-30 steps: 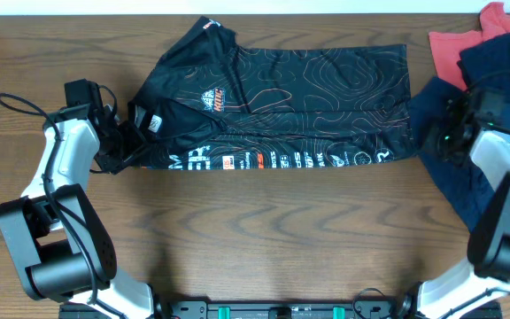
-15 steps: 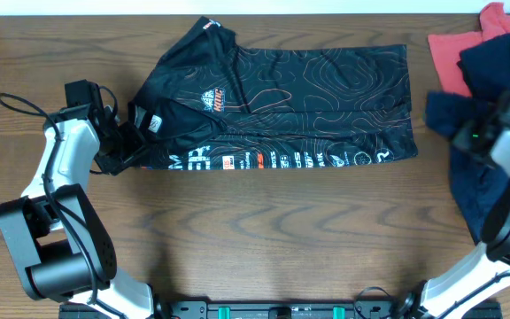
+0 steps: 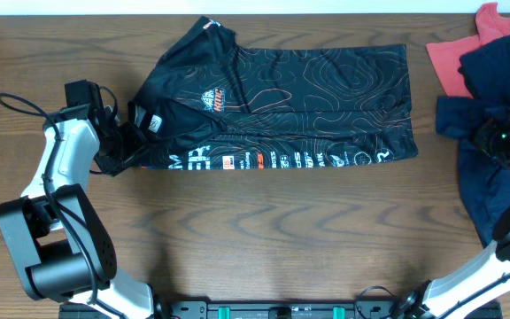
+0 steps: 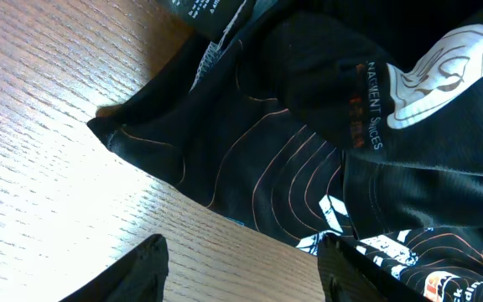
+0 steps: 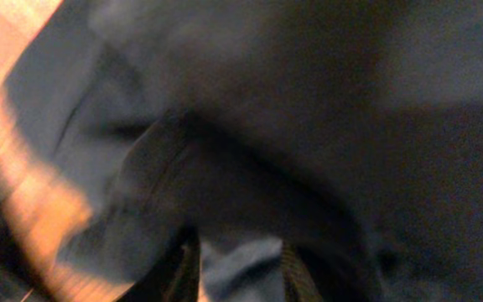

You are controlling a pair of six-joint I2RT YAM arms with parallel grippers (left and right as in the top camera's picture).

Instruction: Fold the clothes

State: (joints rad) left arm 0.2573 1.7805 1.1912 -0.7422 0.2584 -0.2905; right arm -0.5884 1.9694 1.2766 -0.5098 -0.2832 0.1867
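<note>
One black T-shirt [image 3: 282, 97] lies flat; right jaws pinch navy garment [image 3: 476, 188].

black orange-lined T-shirt [image 3: 308, 89], navy cloth [image 3: 476, 188], red cloth [image 3: 450, 64]

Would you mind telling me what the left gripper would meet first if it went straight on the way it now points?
Most likely the black T-shirt: the open left gripper points at its crumpled edge on the table, with only a strip of bare wood between. Depth is unclear.
</note>
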